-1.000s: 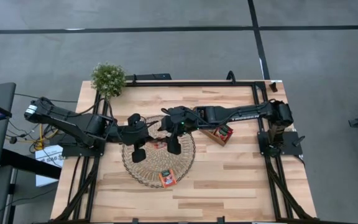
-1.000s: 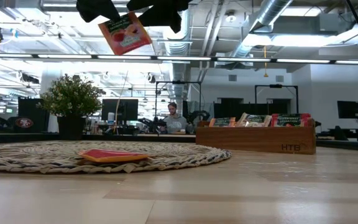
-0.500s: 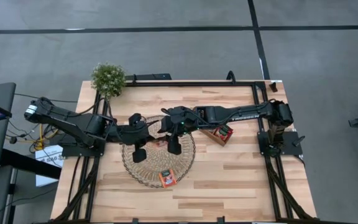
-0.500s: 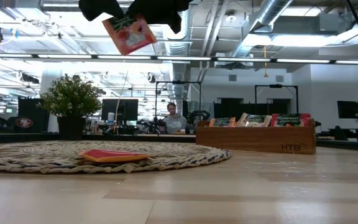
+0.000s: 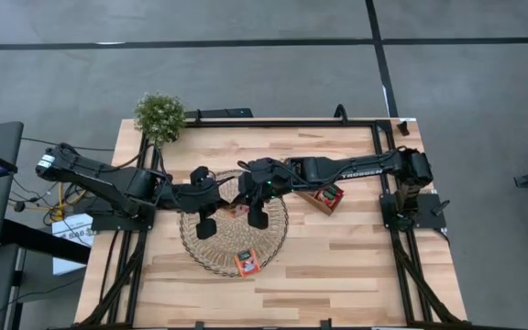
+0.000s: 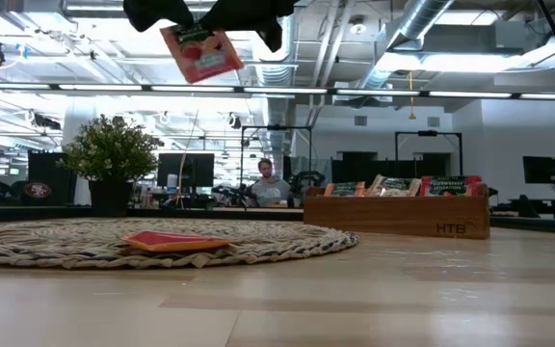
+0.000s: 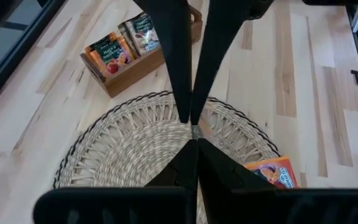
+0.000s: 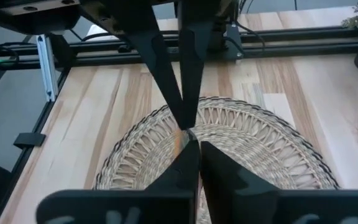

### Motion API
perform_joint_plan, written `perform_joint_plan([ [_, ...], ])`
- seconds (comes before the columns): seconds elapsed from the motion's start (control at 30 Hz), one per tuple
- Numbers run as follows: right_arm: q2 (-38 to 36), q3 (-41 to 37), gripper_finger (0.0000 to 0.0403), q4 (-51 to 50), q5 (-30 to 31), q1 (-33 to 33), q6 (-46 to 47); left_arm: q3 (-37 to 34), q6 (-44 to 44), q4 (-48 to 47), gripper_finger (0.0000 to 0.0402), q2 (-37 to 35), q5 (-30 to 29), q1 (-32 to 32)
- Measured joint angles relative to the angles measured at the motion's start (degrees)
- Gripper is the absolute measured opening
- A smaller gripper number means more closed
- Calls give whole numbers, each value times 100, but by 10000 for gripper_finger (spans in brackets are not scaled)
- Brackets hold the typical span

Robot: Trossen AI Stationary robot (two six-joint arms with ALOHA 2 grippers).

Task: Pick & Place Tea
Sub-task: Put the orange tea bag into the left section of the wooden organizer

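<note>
A red-orange tea sachet [image 6: 201,54] hangs high over the round wicker mat [image 5: 211,249], between my two grippers. My left gripper [image 5: 225,203] comes at it from the table's left and is shut on it. My right gripper [image 5: 243,201] comes from the right and is shut on it too. Both wrist views show the sachet edge-on, as a thin line [image 7: 194,131] where the two pairs of fingers meet. A second red-orange sachet [image 5: 247,262] lies flat on the mat's near part. More sachets [image 5: 330,194] stand in the wooden tray [image 5: 312,202]. My left gripper pinches the sachet's upper left corner [image 6: 173,32] between its two fingers, slanting down from the table's left. The sachet hangs below, tilted, clear of the mat. My right gripper pinches the sachet's upper edge at its right end [image 6: 222,32] between its two fingers, slanting down from the table's right. Its fingertips [image 8: 192,147] stand tip to tip against the left gripper's.
A potted plant [image 5: 159,115] stands at the table's far left corner. Black frame rails [image 5: 388,165] run along the table's edges. Bare wood [image 5: 356,266] lies right of the mat and near the front edge. A person [image 6: 270,183] sits far behind the table.
My right gripper has shut on the hanging sachet's upper right end, without moving from its place. The sachet has tipped a little and shifted slightly toward the right, still held up by my left gripper.
</note>
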Motion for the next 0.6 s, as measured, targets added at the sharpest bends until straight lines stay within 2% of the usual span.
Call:
perform_joint_plan([
  [0.47,-4,0,0,-78,268,-27,152,0,76,37,0,0,4,0],
  [0.6,-4,0,0,-283,701,-14,155,1,83,-86,0,-4,-90,0],
])
